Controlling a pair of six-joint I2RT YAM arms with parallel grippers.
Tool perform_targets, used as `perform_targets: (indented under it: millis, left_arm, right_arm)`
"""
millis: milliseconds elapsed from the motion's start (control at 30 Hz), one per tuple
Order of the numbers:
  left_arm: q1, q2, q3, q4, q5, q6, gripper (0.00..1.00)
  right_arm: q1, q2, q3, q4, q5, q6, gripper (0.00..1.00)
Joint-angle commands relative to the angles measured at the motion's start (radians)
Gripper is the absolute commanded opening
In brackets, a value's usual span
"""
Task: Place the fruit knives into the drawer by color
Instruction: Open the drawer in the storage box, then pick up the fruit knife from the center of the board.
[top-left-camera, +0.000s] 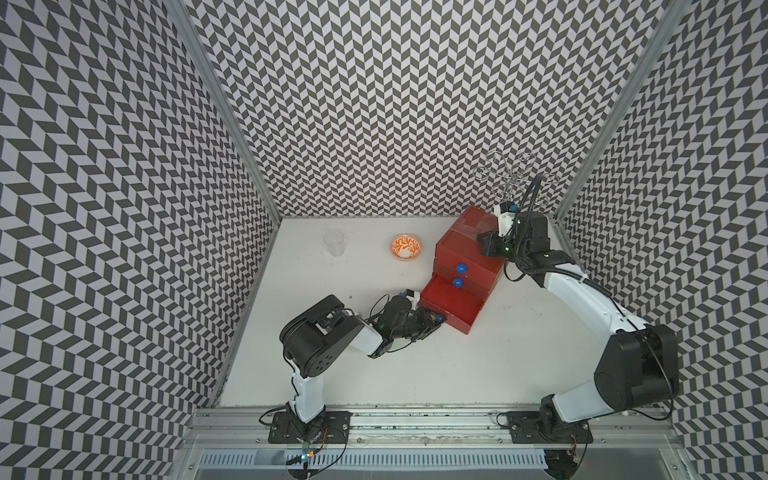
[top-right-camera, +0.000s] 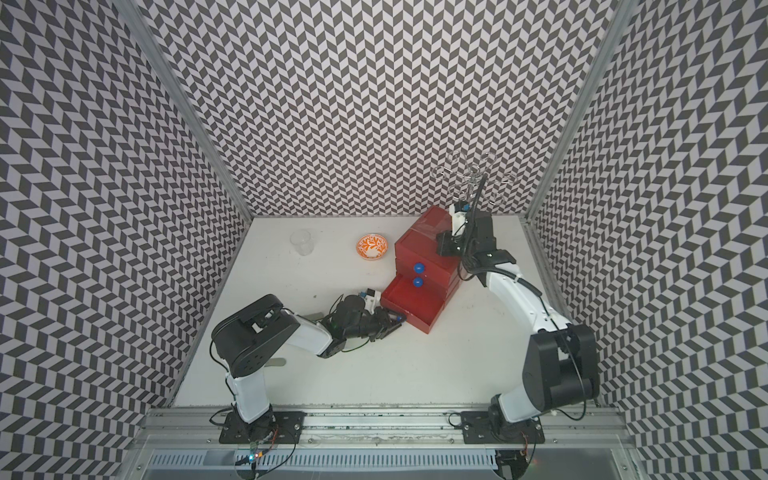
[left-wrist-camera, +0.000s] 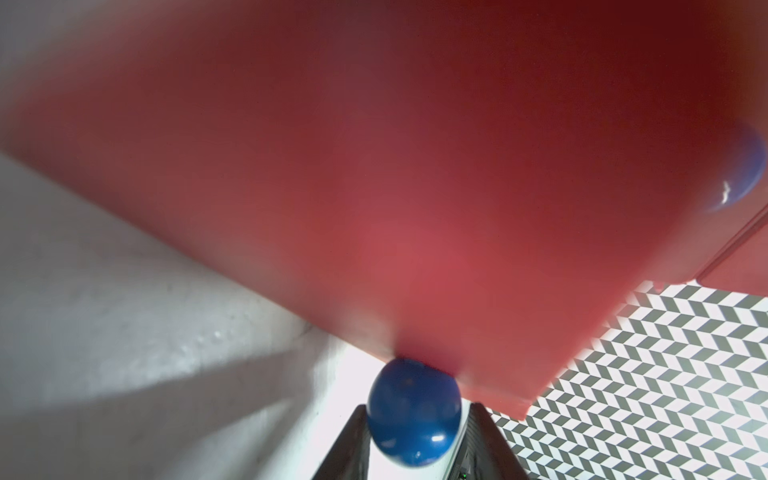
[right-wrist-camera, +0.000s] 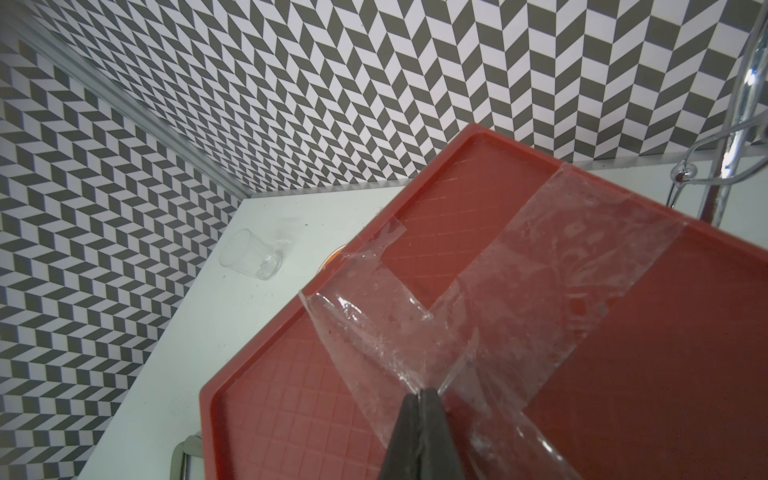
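Note:
The red drawer chest (top-left-camera: 461, 245) (top-right-camera: 419, 245) stands at the back right, with its bottom drawer (top-left-camera: 451, 305) pulled out and showing a bare red floor. My left gripper (top-left-camera: 438, 322) (left-wrist-camera: 417, 407) is at that drawer's blue knob (left-wrist-camera: 413, 411). The knob sits between the fingers, and a thin gap shows on one side, so the jaws are open. My right gripper (top-left-camera: 486, 248) (right-wrist-camera: 422, 392) is shut, with its tips on the chest's taped top (right-wrist-camera: 623, 353). In a top view, two grey-green fruit knives (top-right-camera: 314, 316) (top-right-camera: 276, 363) peek out from under the left arm.
A clear glass (top-left-camera: 334, 242) and an orange-patterned bowl (top-left-camera: 406, 248) stand at the back of the white table. A wire rack (top-left-camera: 515, 174) rises behind the chest. Two more blue knobs (top-left-camera: 461, 269) (top-left-camera: 458, 283) mark the upper drawers, which are pushed in. Patterned walls close in three sides.

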Motion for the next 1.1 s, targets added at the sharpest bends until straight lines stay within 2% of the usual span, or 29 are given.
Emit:
perform_targets:
  millis: [0,667,867,1067]
  left_arm:
    - [-0.011,-0.052,0.012,-0.124,-0.028,0.045,0.4]
    - [-0.014,-0.399,0.128,-0.83,-0.213,0.266,0.41]
    - [-0.003,-0.456,0.166,-1.044,-0.276,0.263,0.41]
    - [0.084,-0.447,0.221,-1.293,-0.337,0.258,0.41]
  right_arm:
    - [-0.005,0.068,-0.073,-0.283,0.029,0.002,0.01]
    - [-0.003,0.072,-0.094,-0.265,0.022,0.009,0.01]
    - [-0.004,0.077,-0.081,-0.269,0.019,0.0,0.01]
    - [-0.004,0.076,-0.077,-0.267,0.016,-0.002,0.01]
